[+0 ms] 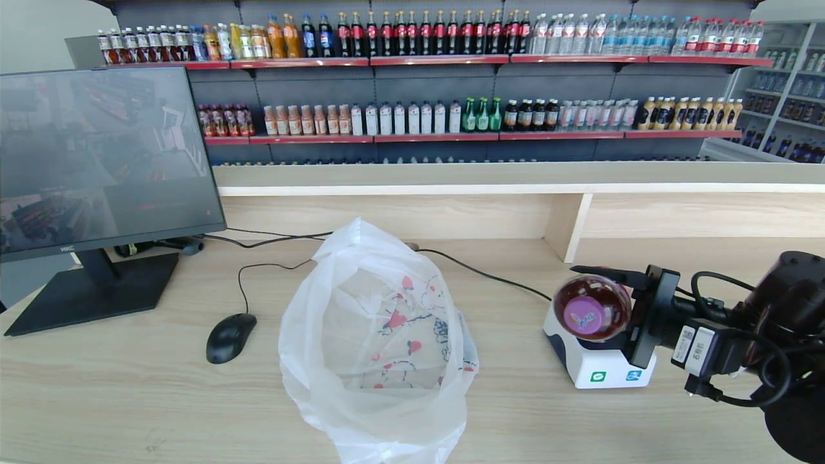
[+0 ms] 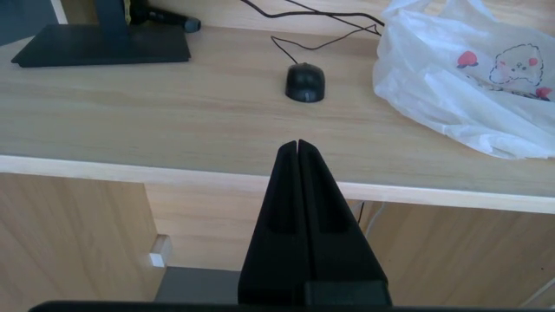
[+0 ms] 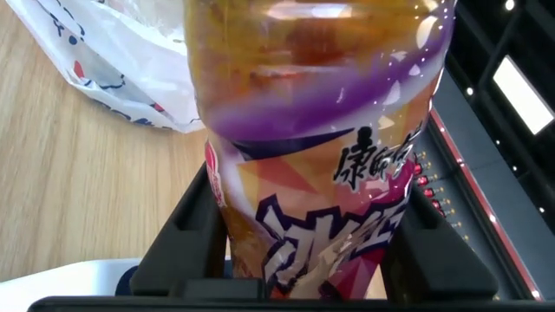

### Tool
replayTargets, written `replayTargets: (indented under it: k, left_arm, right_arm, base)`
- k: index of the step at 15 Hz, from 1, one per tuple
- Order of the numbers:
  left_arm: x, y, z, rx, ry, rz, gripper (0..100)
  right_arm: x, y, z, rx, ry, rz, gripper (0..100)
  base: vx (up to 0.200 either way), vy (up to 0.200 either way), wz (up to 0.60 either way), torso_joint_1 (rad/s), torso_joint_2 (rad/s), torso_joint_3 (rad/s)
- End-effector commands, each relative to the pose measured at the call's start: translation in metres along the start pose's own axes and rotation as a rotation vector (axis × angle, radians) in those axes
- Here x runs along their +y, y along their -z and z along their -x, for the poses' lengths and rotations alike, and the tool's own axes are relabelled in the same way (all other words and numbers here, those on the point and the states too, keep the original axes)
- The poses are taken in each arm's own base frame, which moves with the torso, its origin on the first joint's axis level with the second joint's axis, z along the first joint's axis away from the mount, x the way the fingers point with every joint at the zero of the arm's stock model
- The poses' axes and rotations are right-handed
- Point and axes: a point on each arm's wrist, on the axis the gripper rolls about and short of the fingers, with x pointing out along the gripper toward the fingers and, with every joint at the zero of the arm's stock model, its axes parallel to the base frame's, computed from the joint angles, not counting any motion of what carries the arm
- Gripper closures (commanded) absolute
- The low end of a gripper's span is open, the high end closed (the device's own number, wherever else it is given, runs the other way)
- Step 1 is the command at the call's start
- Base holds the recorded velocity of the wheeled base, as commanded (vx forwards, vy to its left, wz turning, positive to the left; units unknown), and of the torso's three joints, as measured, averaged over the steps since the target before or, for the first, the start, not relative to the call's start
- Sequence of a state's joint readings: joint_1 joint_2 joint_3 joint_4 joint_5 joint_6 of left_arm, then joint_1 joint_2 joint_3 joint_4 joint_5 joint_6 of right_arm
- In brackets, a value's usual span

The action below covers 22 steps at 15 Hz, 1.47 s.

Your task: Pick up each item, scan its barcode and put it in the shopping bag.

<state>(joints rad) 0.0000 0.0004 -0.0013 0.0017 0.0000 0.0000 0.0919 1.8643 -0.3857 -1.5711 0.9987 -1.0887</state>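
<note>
My right gripper (image 1: 609, 303) is shut on a brown drink bottle (image 1: 592, 307) with a purple cap, held lying on its side just above the white barcode scanner (image 1: 599, 368). The cap points toward my head camera. In the right wrist view the bottle (image 3: 321, 147) with its purple and orange label sits between the black fingers (image 3: 186, 234). The white plastic shopping bag (image 1: 377, 341) with red cartoon prints stands open at the middle of the counter. My left gripper (image 2: 297, 165) is shut and hangs in front of the counter's near edge, above tabletop height.
A monitor (image 1: 97, 161) on a black stand occupies the far left of the wooden counter (image 1: 129, 399). A black mouse (image 1: 230, 336) with its cable lies between the monitor and the bag. A raised wooden ledge (image 1: 515, 183) runs along the back, with drink shelves behind.
</note>
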Motion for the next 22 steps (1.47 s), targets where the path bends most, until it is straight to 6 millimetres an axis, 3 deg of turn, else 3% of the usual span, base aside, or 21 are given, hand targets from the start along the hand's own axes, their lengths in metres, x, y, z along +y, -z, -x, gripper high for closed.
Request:
replayTargets:
  k: [1, 22]
  left_arm:
    - [0.0, -0.0001, 0.0001, -0.001, 0.0, 0.0, 100]
    - [0.0, -0.0001, 0.0001, -0.001, 0.0, 0.0, 100]
  right_arm:
    - [0.001, 0.0008, -0.0002, 0.001, -0.002, -0.002, 100]
    - [0.0005, 0.0007, 0.0022, 0.01, 0.001, -0.002, 100]
  base:
    - [0.0, 0.0, 0.0, 0.0, 0.0, 0.0]
    - [0.0, 0.0, 0.0, 0.0, 0.0, 0.0]
